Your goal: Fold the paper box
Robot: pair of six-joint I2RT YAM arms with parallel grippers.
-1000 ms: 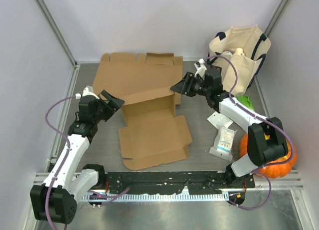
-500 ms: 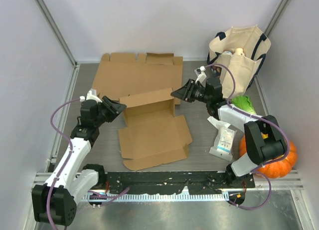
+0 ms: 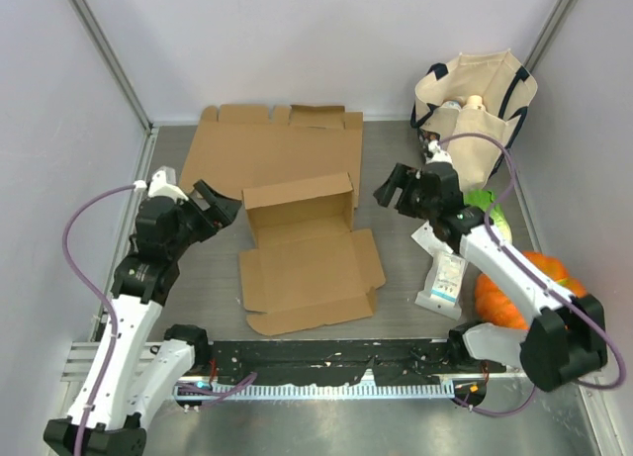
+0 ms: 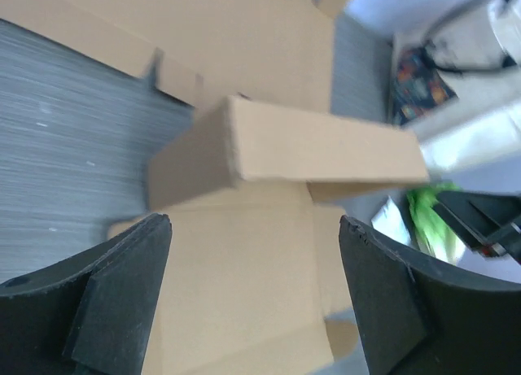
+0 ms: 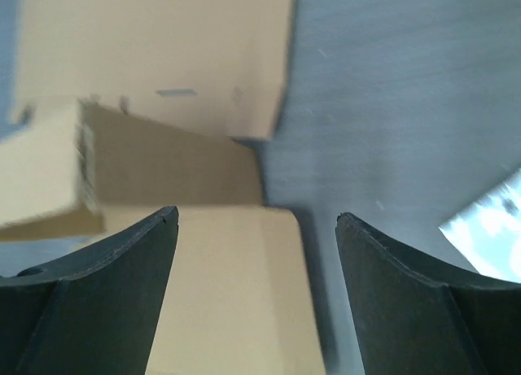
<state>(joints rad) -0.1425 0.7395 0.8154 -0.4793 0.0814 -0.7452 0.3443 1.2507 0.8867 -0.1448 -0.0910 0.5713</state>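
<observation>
On the paper box [image 3: 309,263] the back wall [image 3: 297,195] stands up, and the open, empty left claw [image 3: 224,205] at 9 o'clock and right claw [image 3: 388,190] at 3 o'clock should next, I judge, raise the side flaps [image 3: 368,256].

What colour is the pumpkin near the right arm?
The pumpkin is orange; the top view shows it best.

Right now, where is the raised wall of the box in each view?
Top external: raised wall in the centre, a little above the middle.
Left wrist: upper centre.
Right wrist: left side, at mid-height.
Shared landmark: the flat cardboard sheet lying just behind it.
</observation>
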